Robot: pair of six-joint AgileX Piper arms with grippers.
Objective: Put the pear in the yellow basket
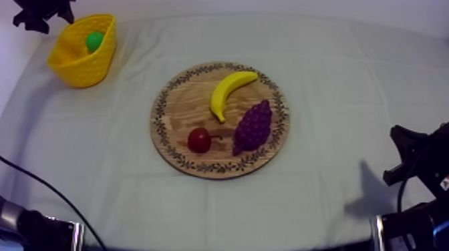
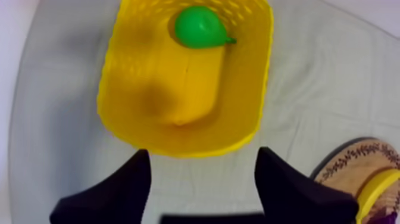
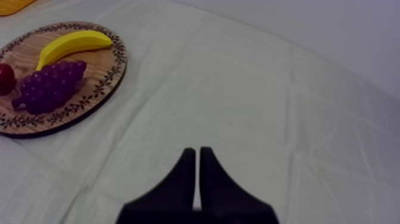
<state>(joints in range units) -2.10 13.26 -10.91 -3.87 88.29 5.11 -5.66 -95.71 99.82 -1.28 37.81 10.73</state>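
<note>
- Top view: the pear (image 1: 94, 41) lies inside the yellow basket (image 1: 83, 67), at the far left corner of the cloth (image 1: 334, 80); the wooden board (image 1: 175, 110) in the middle carries a banana (image 1: 230, 90), a bunch of grapes (image 1: 253, 127) and a small red fruit (image 1: 199, 140); I judge the placing done.
- Left wrist view: the left gripper (image 2: 202, 154) hangs above the basket's near rim, fingers spread with nothing between them; the pear sits by the far wall, well apart from them; the step in hand looks like the pull-away; the next move calls for a lift clear of the rim without nudging the basket.
- Right wrist view: the right gripper (image 3: 197, 152) sits over bare cloth, fingers pressed together on nothing, apart from the board; by my reading it has no part to play.
</note>
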